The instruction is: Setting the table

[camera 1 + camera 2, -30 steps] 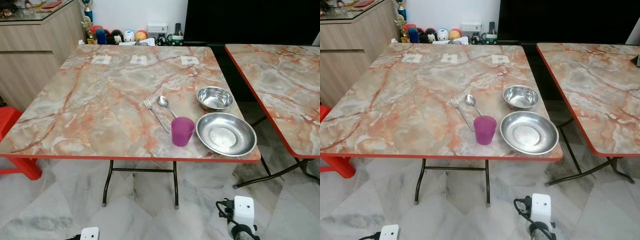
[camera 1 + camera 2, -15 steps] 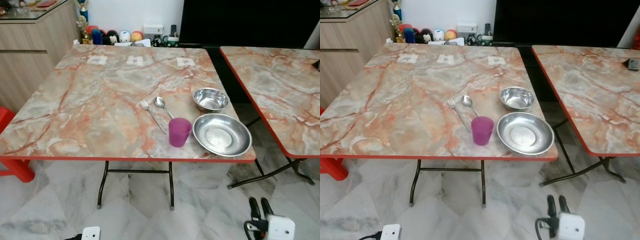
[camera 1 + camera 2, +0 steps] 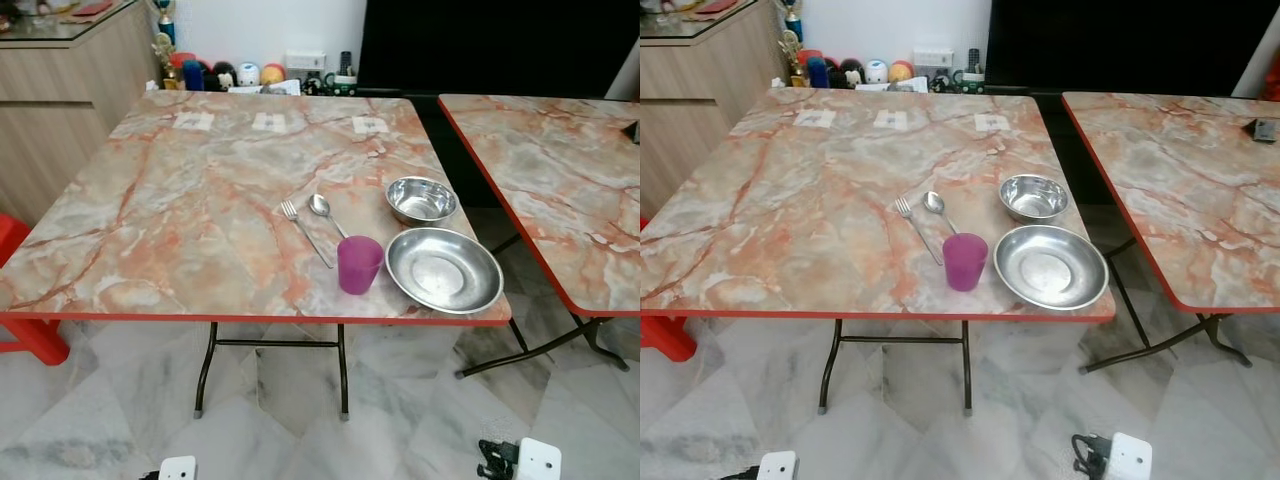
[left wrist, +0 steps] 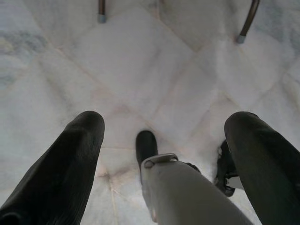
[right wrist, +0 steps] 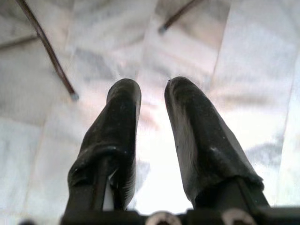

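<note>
On the marble-patterned table (image 3: pixel 180 200) with a red edge, near its front right corner, stands a purple cup (image 3: pixel 359 265). A fork (image 3: pixel 306 231) and a spoon (image 3: pixel 325 210) lie side by side just behind the cup. To their right are a small steel bowl (image 3: pixel 421 198) and, in front of it, a wide steel plate (image 3: pixel 444 270). Both arms hang low over the floor, short of the table. My left gripper (image 4: pixel 166 122) is open and empty. My right gripper (image 5: pixel 152 86) has its fingers close together with nothing between them.
A second marble table (image 3: pixel 560 170) stands to the right across a narrow gap. A wooden cabinet (image 3: pixel 60 100) and a red stool (image 3: pixel 25 320) are on the left. Small toys (image 3: pixel 230 72) line the back wall. Metal table legs (image 3: pixel 210 370) stand on the tiled floor.
My right wrist has dropped and swung right along the lower edge; its fingers, seen half a second ago, are now out of the eye views. The camera shifted slightly; tableware has not moved.
</note>
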Tool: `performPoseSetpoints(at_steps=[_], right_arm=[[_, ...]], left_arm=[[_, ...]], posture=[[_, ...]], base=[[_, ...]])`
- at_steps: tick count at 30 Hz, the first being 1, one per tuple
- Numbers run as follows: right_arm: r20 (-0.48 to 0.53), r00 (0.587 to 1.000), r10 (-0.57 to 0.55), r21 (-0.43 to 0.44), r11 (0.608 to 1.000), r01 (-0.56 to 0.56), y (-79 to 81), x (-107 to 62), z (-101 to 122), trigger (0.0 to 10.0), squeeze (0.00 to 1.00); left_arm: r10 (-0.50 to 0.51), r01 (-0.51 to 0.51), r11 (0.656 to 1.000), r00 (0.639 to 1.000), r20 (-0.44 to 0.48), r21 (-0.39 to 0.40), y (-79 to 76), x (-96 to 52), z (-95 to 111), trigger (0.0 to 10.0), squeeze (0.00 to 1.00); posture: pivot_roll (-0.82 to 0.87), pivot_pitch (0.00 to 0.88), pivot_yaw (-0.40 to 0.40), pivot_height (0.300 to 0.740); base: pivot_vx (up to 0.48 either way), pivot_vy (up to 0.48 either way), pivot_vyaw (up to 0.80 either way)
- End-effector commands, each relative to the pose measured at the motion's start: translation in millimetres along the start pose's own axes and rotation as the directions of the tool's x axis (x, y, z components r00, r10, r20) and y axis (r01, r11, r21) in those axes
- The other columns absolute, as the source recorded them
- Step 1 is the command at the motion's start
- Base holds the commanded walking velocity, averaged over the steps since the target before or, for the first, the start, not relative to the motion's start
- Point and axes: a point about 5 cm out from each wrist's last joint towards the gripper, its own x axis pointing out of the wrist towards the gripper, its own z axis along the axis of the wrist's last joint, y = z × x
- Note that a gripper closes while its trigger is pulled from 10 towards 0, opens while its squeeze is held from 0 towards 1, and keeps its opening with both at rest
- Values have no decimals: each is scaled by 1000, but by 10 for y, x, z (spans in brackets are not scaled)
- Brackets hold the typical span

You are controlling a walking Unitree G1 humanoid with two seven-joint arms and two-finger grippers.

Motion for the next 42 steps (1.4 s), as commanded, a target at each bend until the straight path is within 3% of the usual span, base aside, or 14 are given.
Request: performPoseSetpoints(at_steps=[1, 4, 8, 12, 23, 31, 42], right_arm=[[-70, 997, 11, -8, 1000, -11, -5, -15, -118, 10000, 0], [-190, 981, 34, -89, 995, -51, -25, -52, -301, 10000, 0], [-235, 972, 14, -100, 994, -38, -92, -76, -367, 10000, 0], [-236, 971, 38, -54, 997, -52, -75, -48, -332, 10000, 0], [-269, 961, 60, -96, 991, -89, 7, 51, -217, 10000, 0], [-255, 964, 69, -100, 990, -98, -36, 35, -225, 10000, 0], [-212, 973, 87, -118, 986, -114, 7, 86, -116, 10000, 0]], left_arm=[[17, -17, 1000, 1000, -18, -16, 37, -16, -49, 10000, 0], [24, -25, 1000, 1000, -15, -17, 63, -16, -35, 10000, 0], [26, -26, 1000, 1000, -10, -14, 73, -15, -22, 10000, 0], [32, -32, 999, 999, -7, -17, 96, -16, -13, 10000, 0], [28, -27, 999, 999, -33, 34, 109, -19, -33, 10000, 0], [23, -22, 999, 999, -32, 31, 77, -12, -28, 10000, 0], [24, -23, 999, 999, -44, 25, 59, -11, -45, 10000, 0]], posture=[[19, 45, -41, 740], [15, 46, -29, 740], [27, 53, -17, 740], [12, 60, -13, 740], [15, 72, -15, 740], [12, 78, -15, 740], [8, 81, -22, 740]], base=[[0, 0, 0], [0, 0, 0], [0, 0, 0], [0, 0, 0], [0, -56, 0], [0, -373, 0], [0, 0, 0]])
